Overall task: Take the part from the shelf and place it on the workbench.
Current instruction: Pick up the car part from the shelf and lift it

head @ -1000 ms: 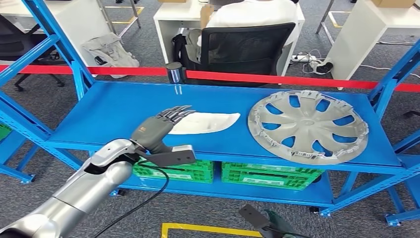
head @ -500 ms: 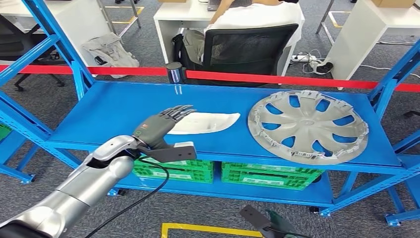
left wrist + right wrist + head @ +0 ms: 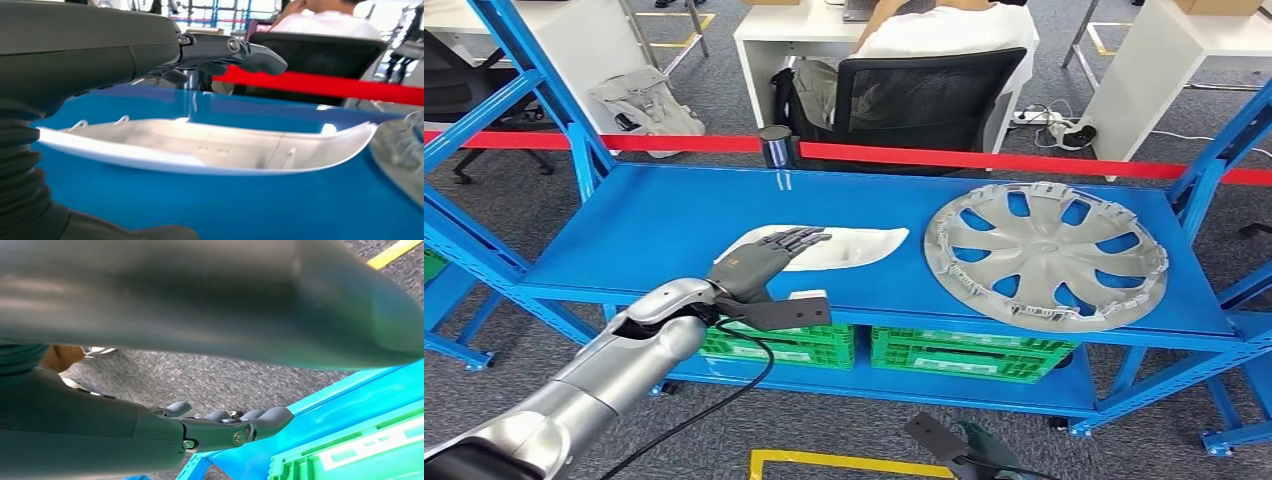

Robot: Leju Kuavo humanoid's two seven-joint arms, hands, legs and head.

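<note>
Head view. The left hand [image 3: 764,262] has advanced across the shelf [image 3: 654,215] since a second ago; its fingers, flat and spread, now lie over the near end of the white part [image 3: 844,246], as they already did before. Nothing is gripped yet. The part lies flat on the blue shelf surface, left of the grey wheel cover [image 3: 1044,255] and apart from it. The reach looks nearly complete, with closing on the part the likely next step. A red barrier tape [image 3: 944,157] runs behind the shelf; green crates [image 3: 924,352] sit on the lower level. No readable writing on any of these.

Left wrist view. The fingers [image 3: 230,50] extend straight above the white part [image 3: 210,150], with clear space between them and its hollow inner face. The hand is open and holds nothing. No label is legible on the part.

Right wrist view. The right hand [image 3: 210,427] hangs low near the floor, fingers loosely extended, nothing in them. A crate edge shows, with no legible markings.
</note>
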